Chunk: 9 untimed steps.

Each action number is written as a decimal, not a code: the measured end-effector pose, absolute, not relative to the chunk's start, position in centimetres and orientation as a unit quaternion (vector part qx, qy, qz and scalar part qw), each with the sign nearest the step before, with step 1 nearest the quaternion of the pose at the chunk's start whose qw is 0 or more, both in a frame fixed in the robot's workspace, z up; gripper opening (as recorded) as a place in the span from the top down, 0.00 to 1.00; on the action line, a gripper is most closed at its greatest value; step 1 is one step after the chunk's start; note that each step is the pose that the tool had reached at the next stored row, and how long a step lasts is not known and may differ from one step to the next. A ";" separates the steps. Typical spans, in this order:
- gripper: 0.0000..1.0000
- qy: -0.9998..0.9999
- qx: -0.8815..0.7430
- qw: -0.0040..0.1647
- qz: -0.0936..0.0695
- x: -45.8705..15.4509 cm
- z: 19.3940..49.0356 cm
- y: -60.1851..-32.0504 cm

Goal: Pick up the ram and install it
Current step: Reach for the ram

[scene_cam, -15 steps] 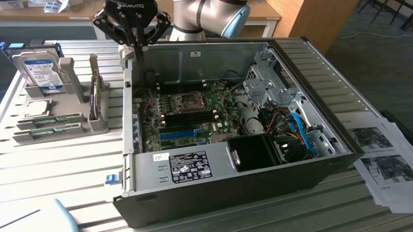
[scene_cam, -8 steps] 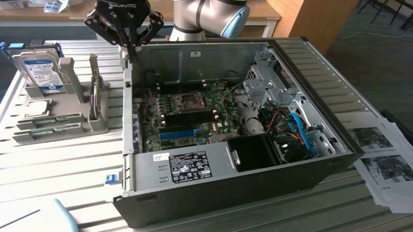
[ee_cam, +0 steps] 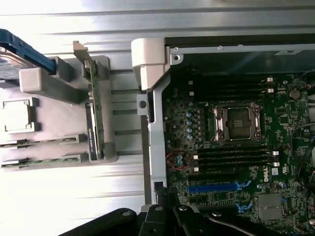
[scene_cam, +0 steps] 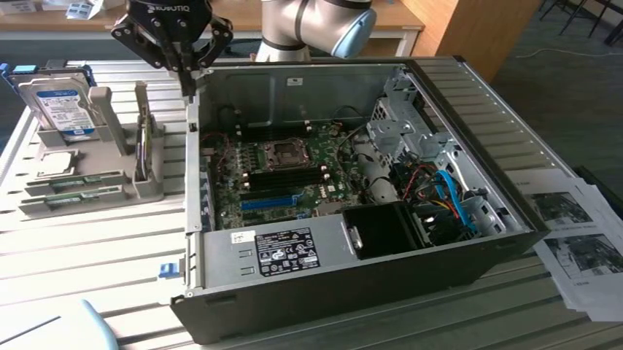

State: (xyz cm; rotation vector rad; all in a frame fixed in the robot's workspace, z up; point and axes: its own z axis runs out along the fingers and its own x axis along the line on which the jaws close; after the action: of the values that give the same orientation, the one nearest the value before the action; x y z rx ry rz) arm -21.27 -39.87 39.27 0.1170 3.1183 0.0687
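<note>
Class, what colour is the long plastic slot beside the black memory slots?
Bright blue; the long plastic slot shows best in the wrist view.

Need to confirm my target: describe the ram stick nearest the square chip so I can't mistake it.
In the exterior view's left, beside the open black computer case, stands a grey plastic parts holder. Two thin green sticks lie in its slots; your ram stick is the one next to the square silver chip, not the upright bracketed card.
</note>
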 end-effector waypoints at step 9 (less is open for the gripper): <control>0.91 0.999 0.037 0.009 0.022 -22.8 39.3 -39.9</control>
State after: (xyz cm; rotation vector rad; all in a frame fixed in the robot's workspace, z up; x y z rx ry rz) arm -22.78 -39.87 39.25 0.1169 3.1204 0.0687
